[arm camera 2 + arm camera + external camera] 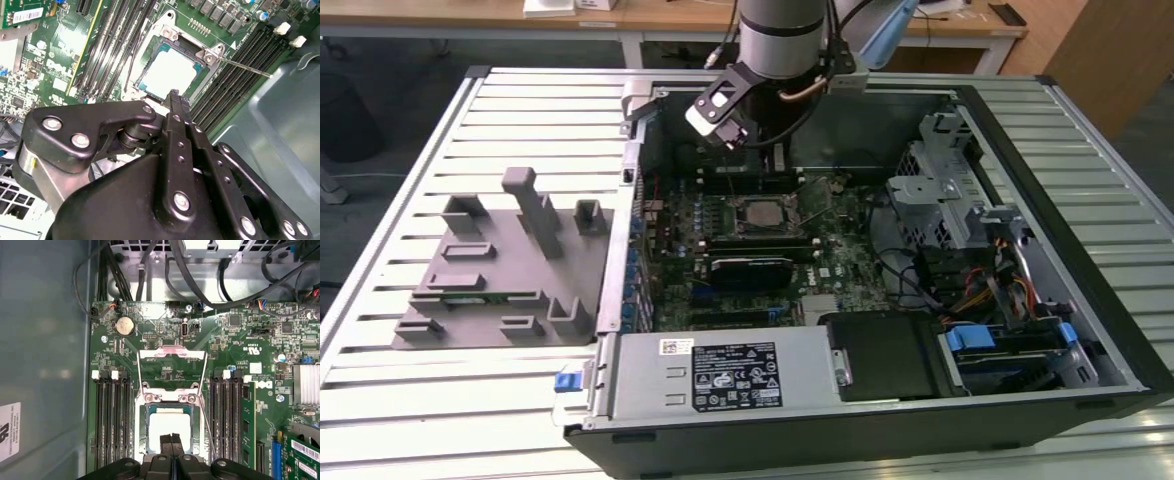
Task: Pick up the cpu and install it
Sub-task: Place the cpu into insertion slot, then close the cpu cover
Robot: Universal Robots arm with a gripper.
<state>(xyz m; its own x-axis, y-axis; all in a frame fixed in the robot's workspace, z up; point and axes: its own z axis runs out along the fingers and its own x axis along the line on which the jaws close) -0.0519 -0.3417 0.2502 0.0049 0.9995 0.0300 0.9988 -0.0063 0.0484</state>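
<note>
Above cpu (167, 421) open; raised socket frame (171, 354) adjoining; 2 memory-slot banks (112, 425) flanking, apparently low.

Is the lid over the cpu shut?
No, the lid is flipped back in the first wrist view, and the cpu lies bare below it.
</note>
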